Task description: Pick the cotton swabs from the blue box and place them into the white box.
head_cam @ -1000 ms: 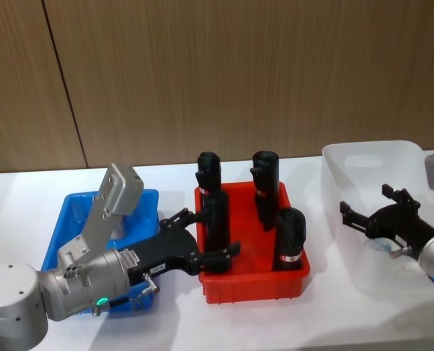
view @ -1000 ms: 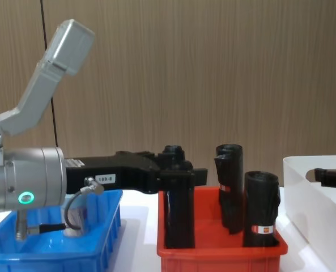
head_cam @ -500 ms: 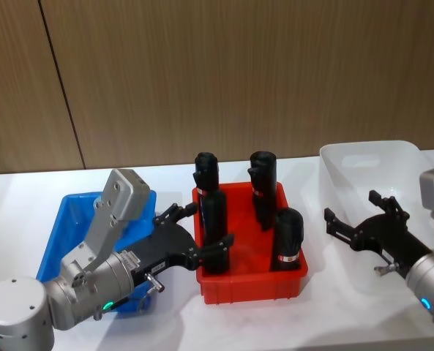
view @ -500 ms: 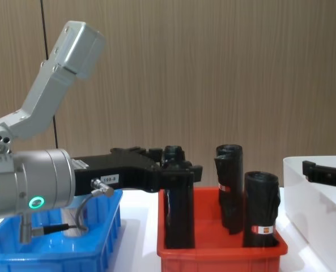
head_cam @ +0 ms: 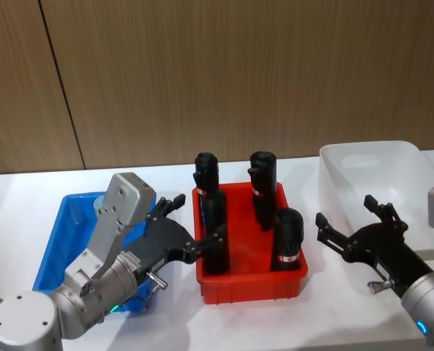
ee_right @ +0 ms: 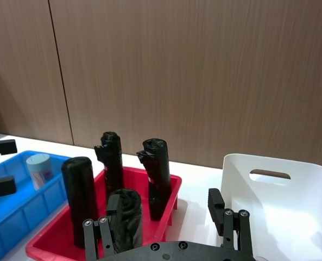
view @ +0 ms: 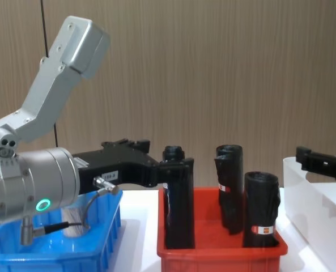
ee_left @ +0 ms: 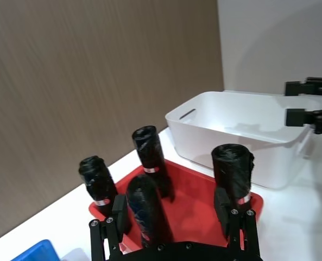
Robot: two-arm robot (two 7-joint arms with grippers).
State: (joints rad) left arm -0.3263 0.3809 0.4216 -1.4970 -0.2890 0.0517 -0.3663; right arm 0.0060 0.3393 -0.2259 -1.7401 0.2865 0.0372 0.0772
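One cotton swab tub (ee_right: 39, 169) with a pale blue lid stands in the blue box (head_cam: 59, 223) at the left. My left gripper (head_cam: 200, 219) is open and empty, hanging over the gap between the blue box and the red bin, its fingers (ee_left: 120, 215) pointing across the black rolls. My right gripper (head_cam: 346, 212) is open and holds nothing. It hovers by the near left corner of the white box (head_cam: 378, 157), about level with its rim (view: 303, 170). The left arm hides most of the blue box's inside in the head view.
Between the two boxes sits a red bin (head_cam: 249, 281) with several upright black rolls (head_cam: 288, 238), taller than its rim. A wood-panelled wall stands close behind the white table (head_cam: 12, 197). Bare table lies in front of the bins.
My right gripper has drawn back out of the white box toward the red bin, still open. My left gripper has pulled back a little toward the blue box.
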